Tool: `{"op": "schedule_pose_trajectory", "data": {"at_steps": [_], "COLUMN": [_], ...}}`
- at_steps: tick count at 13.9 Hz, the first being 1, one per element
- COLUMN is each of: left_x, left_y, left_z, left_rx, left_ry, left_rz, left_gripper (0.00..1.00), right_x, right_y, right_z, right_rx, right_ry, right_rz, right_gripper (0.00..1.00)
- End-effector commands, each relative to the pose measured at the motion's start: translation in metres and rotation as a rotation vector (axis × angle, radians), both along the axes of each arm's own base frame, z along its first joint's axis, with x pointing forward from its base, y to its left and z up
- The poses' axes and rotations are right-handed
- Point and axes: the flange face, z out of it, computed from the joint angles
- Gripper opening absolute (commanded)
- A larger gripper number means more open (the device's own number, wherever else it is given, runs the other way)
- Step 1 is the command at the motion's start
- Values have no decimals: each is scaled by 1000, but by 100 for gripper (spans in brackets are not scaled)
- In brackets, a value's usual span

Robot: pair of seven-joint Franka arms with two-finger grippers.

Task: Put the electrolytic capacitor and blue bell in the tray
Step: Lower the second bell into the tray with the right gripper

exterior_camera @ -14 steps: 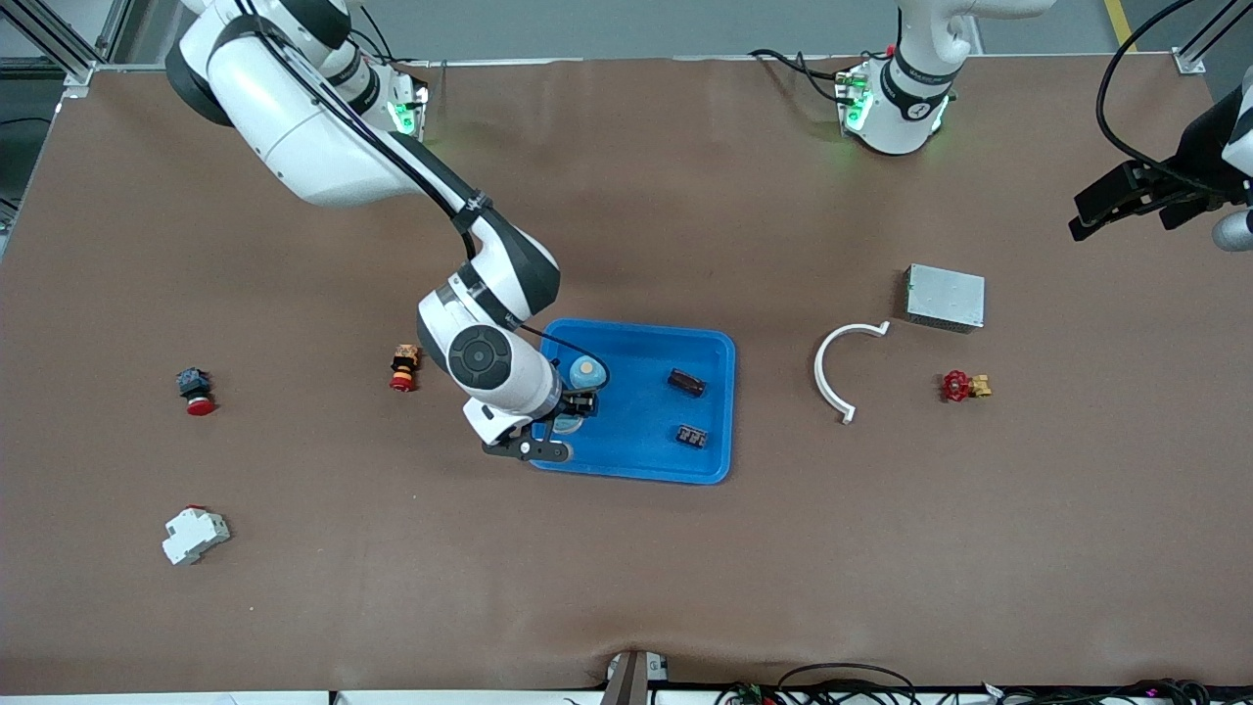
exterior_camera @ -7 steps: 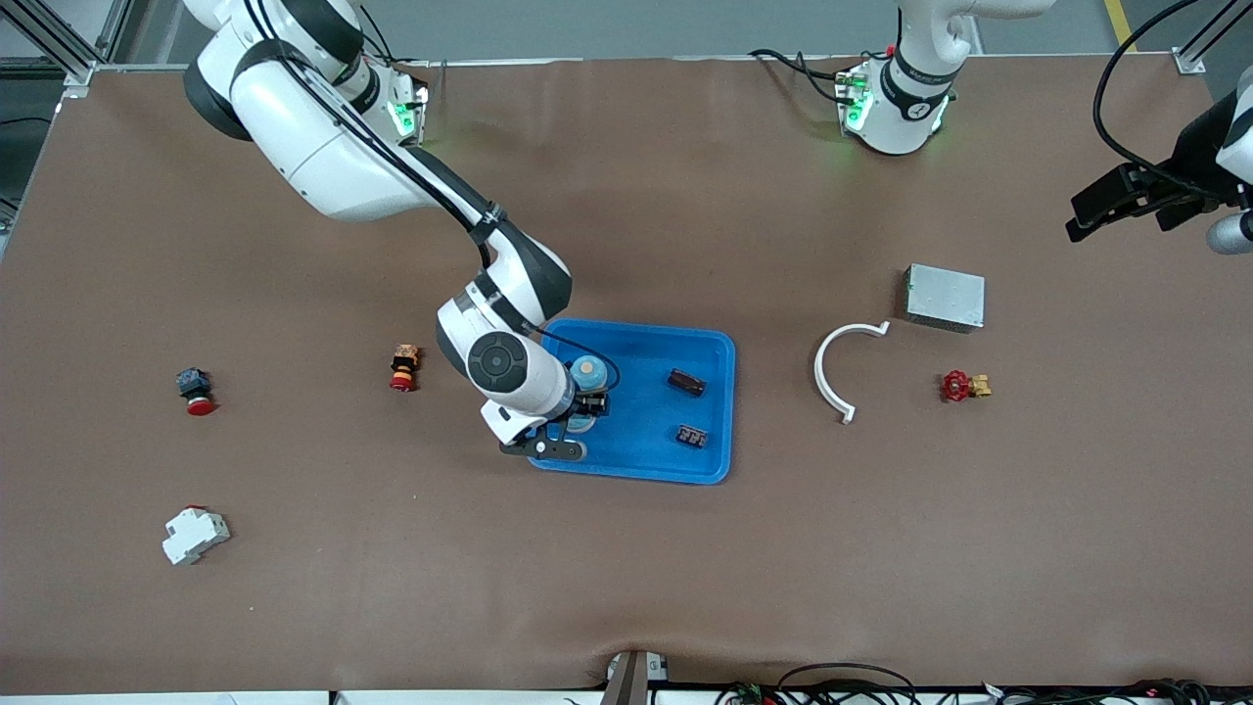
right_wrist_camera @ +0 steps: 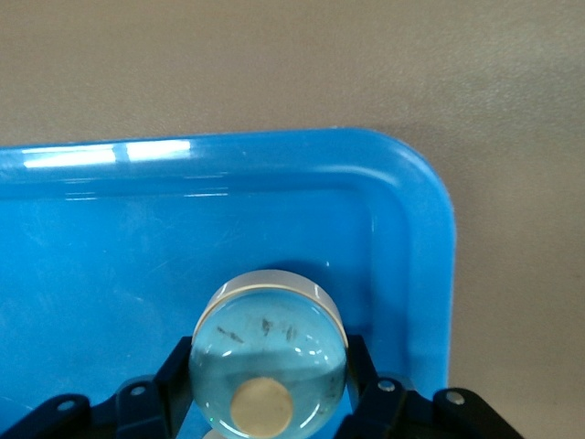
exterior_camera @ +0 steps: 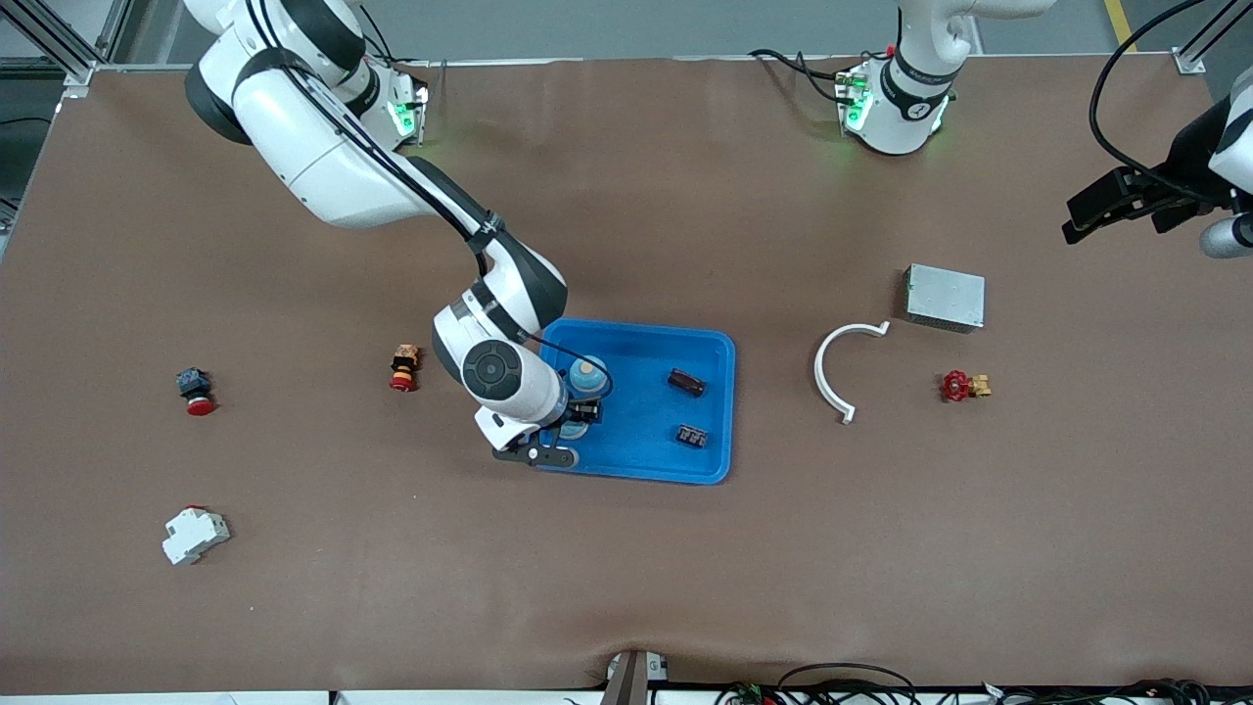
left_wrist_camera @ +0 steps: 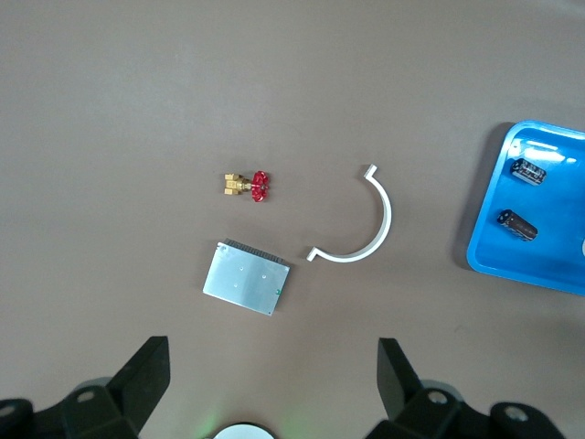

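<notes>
The blue tray (exterior_camera: 646, 455) lies mid-table. My right gripper (exterior_camera: 580, 409) is shut on the blue bell (exterior_camera: 587, 374), a pale blue dome with a beige button. It holds the bell inside the tray's corner toward the right arm's end. In the right wrist view the bell (right_wrist_camera: 268, 352) sits between the black fingers (right_wrist_camera: 164, 384) over the tray (right_wrist_camera: 402, 183); I cannot tell if it touches the floor. The dark cylindrical electrolytic capacitor (exterior_camera: 686, 382) lies in the tray, also in the left wrist view (left_wrist_camera: 516, 225). My left gripper (exterior_camera: 1087, 220) waits open and empty (left_wrist_camera: 271, 375) over the left arm's end.
A second small dark part (exterior_camera: 692, 435) lies in the tray. A white curved bracket (exterior_camera: 832, 367), a metal box (exterior_camera: 945, 297) and a red valve (exterior_camera: 961, 386) lie toward the left arm's end. Two red push buttons (exterior_camera: 402, 367) (exterior_camera: 195, 390) and a white breaker (exterior_camera: 195, 535) lie toward the right arm's end.
My right gripper with the bell shifted slightly over the tray's corner, first toward the left arm's end, then a little back. The left gripper drifted slightly.
</notes>
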Motion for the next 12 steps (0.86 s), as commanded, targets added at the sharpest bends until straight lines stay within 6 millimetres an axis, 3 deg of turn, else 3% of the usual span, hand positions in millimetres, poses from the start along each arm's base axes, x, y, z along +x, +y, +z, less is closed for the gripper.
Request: {"op": "schedule_pose_trajectory", "data": {"at_steps": [1,3,5,6,7,8,12], "left_x": [1,0,-1,0,1,1,0], "left_y": [-8,-9,-10,-10,-11,-11,-9], "left_z": [-2,0,0,-1,-1,-3,0], "left_rx": [21,20,20,21,21,21,20], "left_ry": [-11,-14,-14,-13,-14,-11,-16], "left_rz": [-9,-10,-13,-13,-15,-15,-12], "left_gripper": [100,100,100,100,100,100,100], "right_x": [1,1,0,0,0,0,1], "right_y": [11,11,11,12,12,12,12], "right_z": [-2,-3,-2,-1,-1,1,17], "right_rx": [4,3,2,1,1,0,-3], "right_ry": [-15,-13,-12,-15,-15,-17,-31], "right_rz": [5,4,5,8,8,9,16], "right_gripper": [7,9,20,30,51,98,100]}}
